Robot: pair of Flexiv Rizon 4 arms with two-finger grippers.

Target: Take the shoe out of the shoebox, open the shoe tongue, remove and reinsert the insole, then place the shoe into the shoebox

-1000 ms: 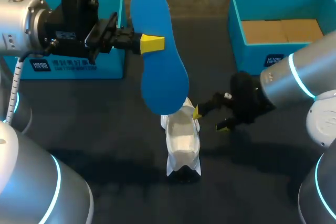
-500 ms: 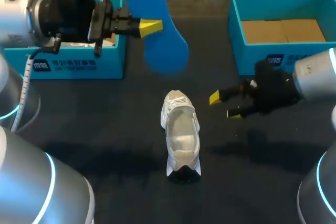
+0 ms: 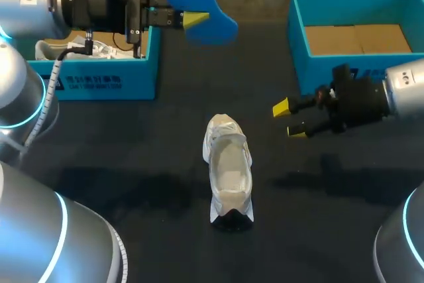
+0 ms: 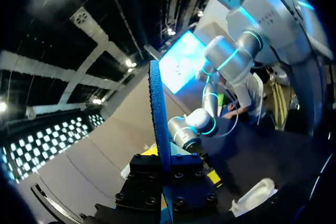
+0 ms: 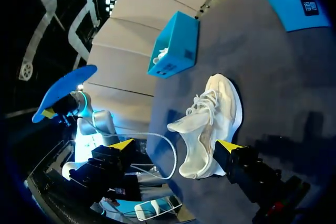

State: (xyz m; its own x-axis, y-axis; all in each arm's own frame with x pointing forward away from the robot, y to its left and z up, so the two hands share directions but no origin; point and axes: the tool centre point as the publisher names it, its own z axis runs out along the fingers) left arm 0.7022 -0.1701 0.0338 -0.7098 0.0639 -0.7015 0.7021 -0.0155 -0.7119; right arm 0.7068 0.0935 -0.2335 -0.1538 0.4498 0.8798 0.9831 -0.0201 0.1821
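A white fabric sneaker [image 3: 228,170] stands upright on the dark tabletop [image 3: 132,150], its mouth gaping upward. Beyond it and to the right, the right hand [image 3: 289,120] hovers apart from the sneaker, its fingers spread wide with nothing between them. Farther back sit the left turquoise shoebox [image 3: 99,81], with something white inside, and the right turquoise shoebox [image 3: 318,74], showing a brown floor. By the left box's inner wall, the left hand [image 3: 192,19] pinches a blue foam insole [image 3: 205,14] in the air, well apart from the sneaker.
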